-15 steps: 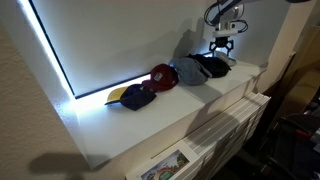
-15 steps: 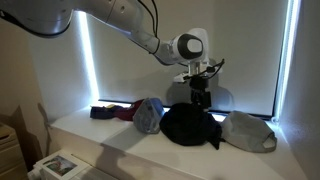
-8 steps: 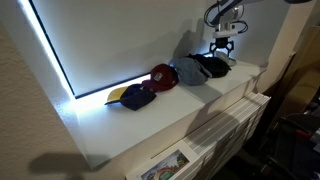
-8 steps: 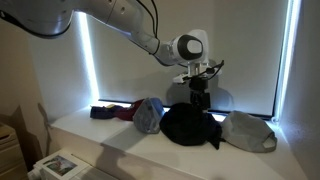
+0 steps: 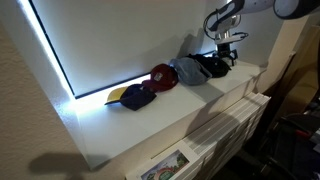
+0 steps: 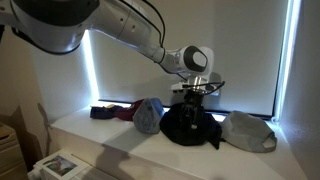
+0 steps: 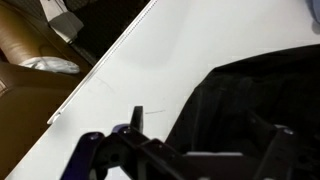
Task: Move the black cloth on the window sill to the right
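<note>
The black cloth (image 6: 190, 125) lies bunched on the white window sill (image 6: 110, 140), between a blue-grey cap and a light grey cap. It also shows in an exterior view (image 5: 212, 67) and fills the right of the wrist view (image 7: 250, 90). My gripper (image 6: 196, 100) hangs fingers down right over the cloth's front part, at or just above its top. In an exterior view it (image 5: 223, 52) is at the sill's far end. In the wrist view its fingers (image 7: 210, 122) are spread wide, one over the cloth and one over the white sill, holding nothing.
A blue-grey cap (image 6: 150, 113) sits beside the black cloth, with red (image 5: 162, 76) and navy (image 5: 137, 96) caps beyond it. A light grey cap (image 6: 250, 130) lies on the cloth's other side. A lowered blind (image 6: 240, 50) stands just behind the gripper. Magazines (image 6: 52, 165) lie below.
The arm has swung and dropped, bringing the gripper from above the black cloth down onto it. The cloth and caps have not moved.
</note>
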Robot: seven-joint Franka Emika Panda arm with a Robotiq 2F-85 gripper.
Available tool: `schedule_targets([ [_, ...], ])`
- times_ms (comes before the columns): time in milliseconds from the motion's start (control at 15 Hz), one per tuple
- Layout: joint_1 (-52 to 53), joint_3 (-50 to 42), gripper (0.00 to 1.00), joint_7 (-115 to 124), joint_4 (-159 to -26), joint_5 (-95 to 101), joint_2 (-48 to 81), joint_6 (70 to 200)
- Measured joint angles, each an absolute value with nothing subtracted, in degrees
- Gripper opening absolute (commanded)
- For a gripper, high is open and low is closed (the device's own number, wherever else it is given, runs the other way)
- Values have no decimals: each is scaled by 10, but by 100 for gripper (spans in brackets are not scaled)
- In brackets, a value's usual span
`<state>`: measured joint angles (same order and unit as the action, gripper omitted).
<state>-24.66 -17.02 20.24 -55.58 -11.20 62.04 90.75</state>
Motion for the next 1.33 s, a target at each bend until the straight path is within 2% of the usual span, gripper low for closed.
schedule_targets([
  [200,-250,-171,100,210,-539,-111,640,906],
  [467,-235,-195,100,288,-547,-107,639,1017],
  [800,-234,-196,100,292,-548,-107,640,1021],
  [867,-234,-196,75,292,-548,-107,640,1021],
  [933,-234,-196,73,292,-548,-107,640,1021],
  [1333,-234,-196,31,291,-548,-107,640,1021],
])
